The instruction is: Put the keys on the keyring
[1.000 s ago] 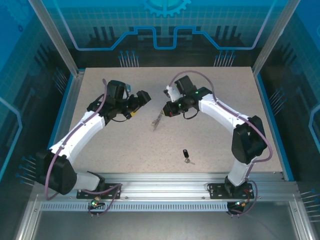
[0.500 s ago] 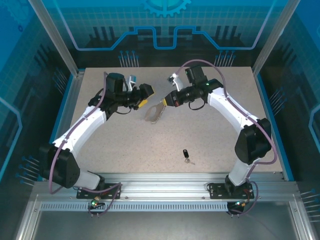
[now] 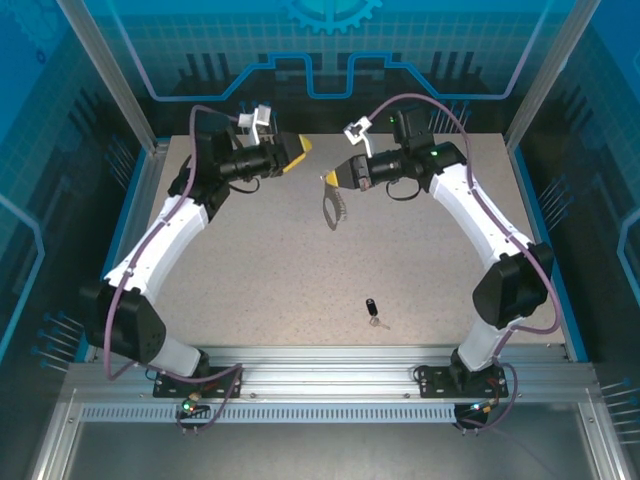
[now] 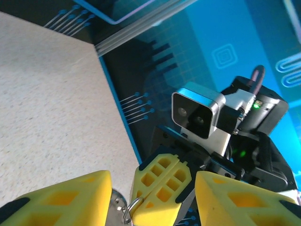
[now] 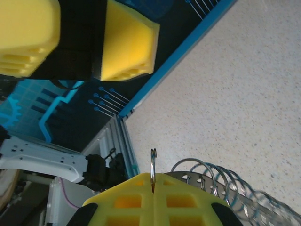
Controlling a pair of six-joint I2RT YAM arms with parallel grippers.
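The left arm reaches up and rightward, the left gripper [image 3: 298, 152] with jaws spread, facing the right gripper [image 3: 331, 179] just ahead, bare table [image 3: 250, 265] open beneath both. The right arm arches in opposite, jaws pressed on the keyring [image 5: 153, 165], a thin loop standing edge-on from the pinch, a flat metal loop with a row of small rings dangling below. The key [image 3: 372, 309], black-headed with a short silver blade, lies well below both jaws, on the table.

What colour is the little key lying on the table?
The key has a black head and a silvery blade; the top view shows it best.
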